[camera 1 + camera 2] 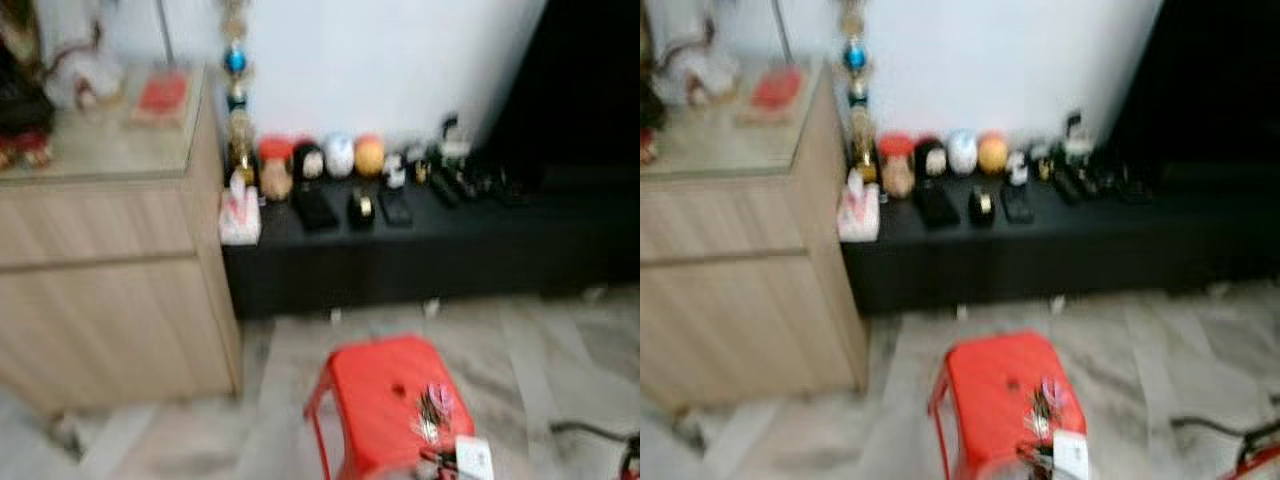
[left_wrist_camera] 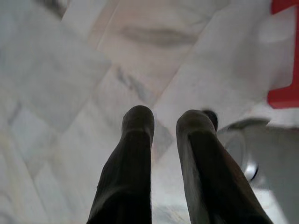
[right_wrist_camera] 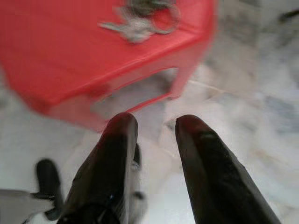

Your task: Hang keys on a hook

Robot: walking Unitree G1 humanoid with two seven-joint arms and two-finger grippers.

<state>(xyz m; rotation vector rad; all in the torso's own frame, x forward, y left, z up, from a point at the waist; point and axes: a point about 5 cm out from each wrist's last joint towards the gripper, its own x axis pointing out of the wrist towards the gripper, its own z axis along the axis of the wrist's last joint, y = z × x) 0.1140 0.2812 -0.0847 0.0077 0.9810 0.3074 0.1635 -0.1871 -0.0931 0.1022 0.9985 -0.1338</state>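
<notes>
A bunch of keys [image 1: 435, 408] lies on the near right part of a red plastic stool [image 1: 375, 395] on the marble floor; the head views are blurred. In the right wrist view, my right gripper [image 3: 156, 123] hangs open over the floor just short of the stool [image 3: 56, 56], with the keys [image 3: 140, 21] on the stool top beyond its fingertips and nothing between its fingers. My left gripper [image 2: 164, 119] points down at bare marble floor, slightly open and holding nothing, and a corner of the red stool [image 2: 285, 95] shows beside it.
A light wooden cabinet [image 1: 100, 280] stands at the left. A low black bench [image 1: 430, 255] along the white wall carries several small ornaments and a tissue pack [image 1: 240, 215]. A dark cable [image 1: 590, 432] lies on the floor at the right.
</notes>
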